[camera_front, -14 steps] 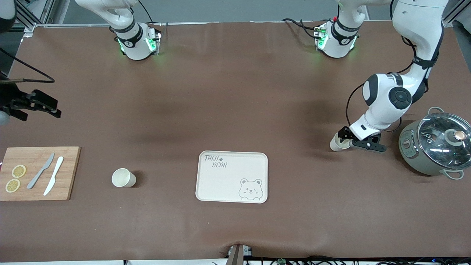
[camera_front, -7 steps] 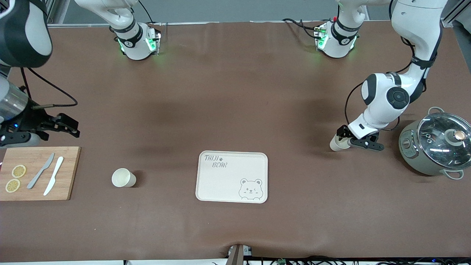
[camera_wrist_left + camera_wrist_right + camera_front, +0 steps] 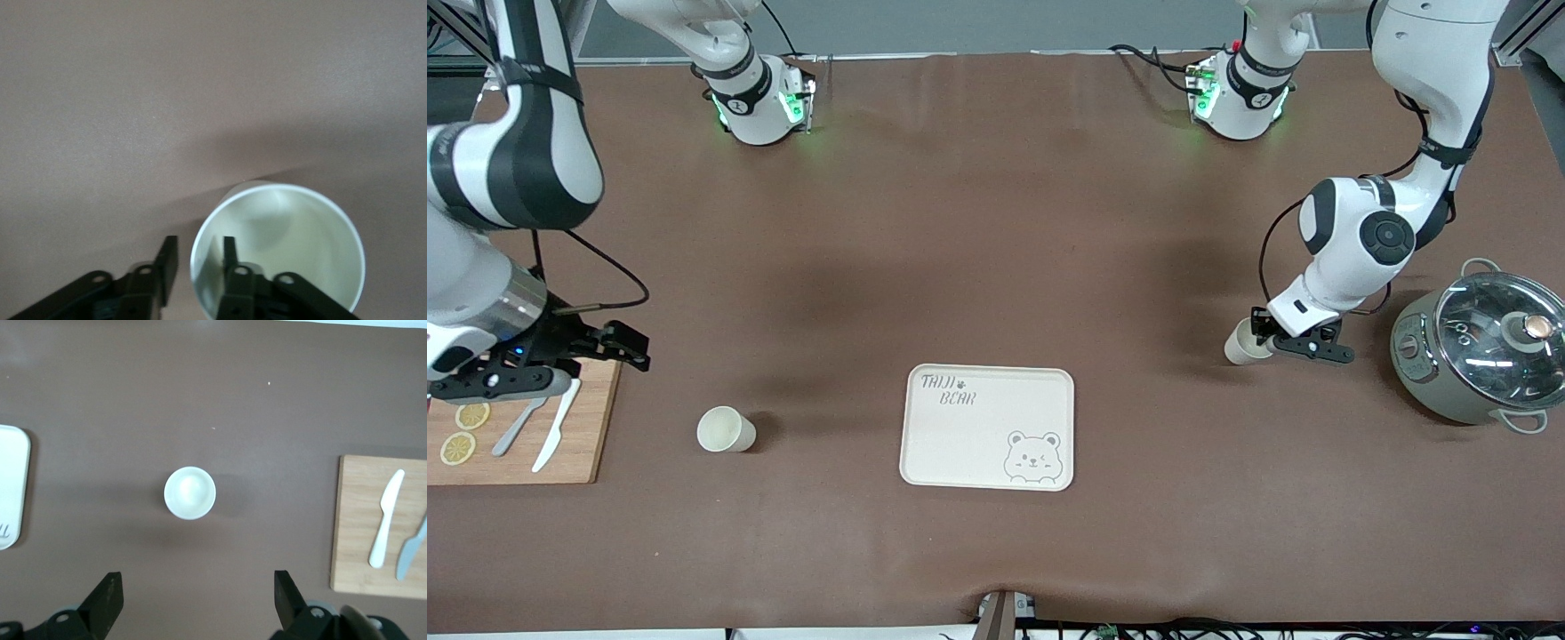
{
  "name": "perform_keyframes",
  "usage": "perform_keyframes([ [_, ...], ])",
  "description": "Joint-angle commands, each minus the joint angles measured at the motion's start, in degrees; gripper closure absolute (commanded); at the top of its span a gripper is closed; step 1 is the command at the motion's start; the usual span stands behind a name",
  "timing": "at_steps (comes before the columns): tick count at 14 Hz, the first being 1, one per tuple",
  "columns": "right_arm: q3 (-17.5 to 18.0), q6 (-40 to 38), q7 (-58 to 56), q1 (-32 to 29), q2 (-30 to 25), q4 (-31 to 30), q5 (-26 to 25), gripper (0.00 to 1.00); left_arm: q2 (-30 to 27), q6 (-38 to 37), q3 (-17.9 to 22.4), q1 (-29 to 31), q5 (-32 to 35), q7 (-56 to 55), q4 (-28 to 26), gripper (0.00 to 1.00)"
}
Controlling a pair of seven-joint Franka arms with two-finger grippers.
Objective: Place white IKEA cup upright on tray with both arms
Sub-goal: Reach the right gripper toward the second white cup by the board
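Observation:
A white cup [image 3: 1238, 345] stands on the brown table beside the pot, toward the left arm's end. My left gripper [image 3: 1260, 338] is down on it. In the left wrist view the gripper [image 3: 199, 257] straddles the cup's rim [image 3: 280, 247], one finger inside and one outside, with a gap on each side of the wall. A second white cup [image 3: 727, 429] stands upright between the cutting board and the cream tray [image 3: 987, 427]. It also shows in the right wrist view [image 3: 189, 493]. My right gripper [image 3: 633, 348] hangs open and empty over the cutting board's corner [image 3: 197, 600].
A wooden cutting board [image 3: 578, 444] with two knives and lemon slices lies at the right arm's end and shows in the right wrist view [image 3: 353, 520]. A grey-green pot with a glass lid [image 3: 1480, 351] stands at the left arm's end. The tray's edge [image 3: 13, 487] shows in the right wrist view.
My right arm has swung in from the table's edge, bringing its gripper over the cutting board's corner. My left gripper and its cup have shifted only slightly.

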Motion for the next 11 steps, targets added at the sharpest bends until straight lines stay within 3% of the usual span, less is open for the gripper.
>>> perform_keyframes([
  [1,-0.1,6.7,0.9,0.4,1.3,-3.7,-1.0,0.0,0.0,0.7,-0.3,0.0,0.2,-0.3,-0.1,1.0],
  [6,-0.3,11.7,0.9,-0.3,5.8,-3.7,-1.1,0.0,0.2,0.7,-0.3,-0.4,0.2,-0.4,0.7,1.0],
  [11,-0.4,15.1,0.9,-0.8,9.0,-3.8,-1.1,0.0,0.9,-3.5,-2.4,-0.6,0.2,-4.9,7.1,1.0],
])
